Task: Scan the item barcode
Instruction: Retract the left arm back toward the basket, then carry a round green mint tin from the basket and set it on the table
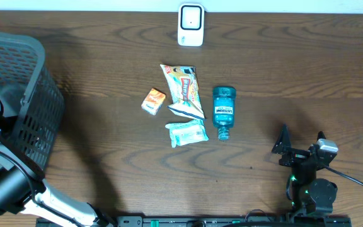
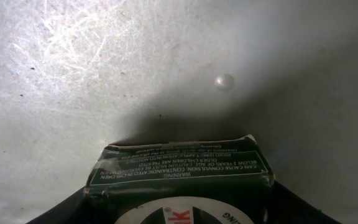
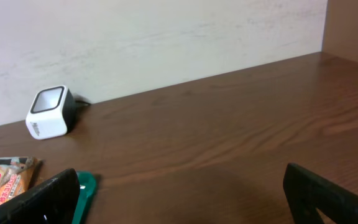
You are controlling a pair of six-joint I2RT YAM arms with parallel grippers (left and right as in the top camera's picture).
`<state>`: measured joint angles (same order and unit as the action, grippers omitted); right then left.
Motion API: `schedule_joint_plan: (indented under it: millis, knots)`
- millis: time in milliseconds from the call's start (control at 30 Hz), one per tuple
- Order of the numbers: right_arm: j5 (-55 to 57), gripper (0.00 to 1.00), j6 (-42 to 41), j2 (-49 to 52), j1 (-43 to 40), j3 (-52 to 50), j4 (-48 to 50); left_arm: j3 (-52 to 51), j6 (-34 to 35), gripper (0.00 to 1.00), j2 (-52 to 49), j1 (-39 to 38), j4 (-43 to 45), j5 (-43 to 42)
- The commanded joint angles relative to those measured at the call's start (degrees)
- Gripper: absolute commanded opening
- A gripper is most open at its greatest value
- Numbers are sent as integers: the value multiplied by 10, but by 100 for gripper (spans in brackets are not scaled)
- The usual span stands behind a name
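Dark green box (image 2: 178, 171), small carton with white warning print on its end flap, lies flat on a grey, scratched surface. This is probably the floor of the basket (image 1: 17, 75) at the table's (image 1: 295, 63) left edge, though that is not certain. Left gripper (image 2: 182, 206) sits over the box with a jaw on either side; cannot tell if they press on it yet. Right gripper (image 3: 182, 198) is near the table's front right corner, jaws wide apart, holding nothing. Scanner (image 1: 190, 25) stands at the middle of the far edge, well apart from the basket. Judgement: the box is light, thin card, stiff along its edges but easily dented on its broad faces, and glossy enough to slip. Take it across the narrow sides with modest force. No barcode is visible here, so leave the broad printed faces uncovered.
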<state>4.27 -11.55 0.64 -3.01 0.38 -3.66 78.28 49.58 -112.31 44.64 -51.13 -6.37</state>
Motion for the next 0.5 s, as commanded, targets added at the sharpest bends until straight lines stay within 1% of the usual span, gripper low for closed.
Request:
schedule_joint_plan:
  millis: [0,167,333,400,467]
  knots:
    - [-1,99,-4,-3,3,-1,-2,-1,-25,66,26,10,-5,-1]
    - [-1,99,-4,-3,3,-1,-2,19,-41,65,115,22,-6,-1]
    - [-1,99,-4,-3,3,-1,-2,27,-41,65,237,25,-5,-6]
    - [-1,99,-4,-3,3,-1,-2,28,-41,65,290,25,-1,-31]
    - [-1,99,-4,-3,3,-1,-2,29,-40,65,344,25,10,-74]
